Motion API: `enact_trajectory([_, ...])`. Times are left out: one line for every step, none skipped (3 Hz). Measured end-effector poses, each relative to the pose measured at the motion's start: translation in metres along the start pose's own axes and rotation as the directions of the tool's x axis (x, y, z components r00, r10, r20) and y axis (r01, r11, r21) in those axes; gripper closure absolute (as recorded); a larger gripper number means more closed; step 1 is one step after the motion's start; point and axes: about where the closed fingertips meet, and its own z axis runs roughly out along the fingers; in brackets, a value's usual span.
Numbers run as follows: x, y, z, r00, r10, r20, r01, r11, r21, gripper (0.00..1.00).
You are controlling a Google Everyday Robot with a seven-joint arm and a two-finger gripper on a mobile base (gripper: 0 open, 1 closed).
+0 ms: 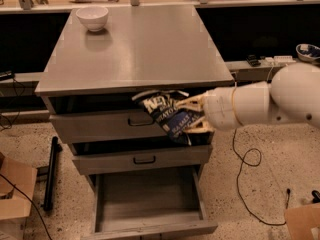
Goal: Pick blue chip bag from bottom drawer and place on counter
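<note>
Counter [145, 49]: broad grey steel top of the cabinet, front edge running left to right just behind the held item. Bottom drawer [147, 196]: pulled out at floor level, flat floor showing, bag not in it. Arm [270, 101]: white, reaching in from the right at about the height of the counter top. Blue chip bag [167, 118]: in the air before the top drawer's face, well above the bottom drawer, upper end just in front of the counter's front lip; long axis tilted, upper left to lower right. Gripper [187, 116]: to the right of the bag, clamped on its right side, tan fingers [190, 103] one over and one under. White bowl [92, 18]: back left corner of the counter, well apart from the bag. Governing relation: counter behind the bag, about level with it, lip just behind the bag's top end. Judged next: out toward the camera and up past the lip, then in over the near middle of the top. Risk on a straight move in: lower end of the bag catching on the edge.
</note>
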Motion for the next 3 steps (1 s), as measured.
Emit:
enact_trajectory([0.0,-0.069,-0.007,0.993,-0.119,-0.022,0.12,0.9923,0.032,1.0])
enact_trajectory([0.005,-0.13,-0.015,0.982,-0.186,-0.036,0.188,0.9798,0.066,1.0])
enact_trajectory([0.012,-0.174,-0.014,0.977,-0.21,-0.039,0.213,0.9741,0.077,0.95])
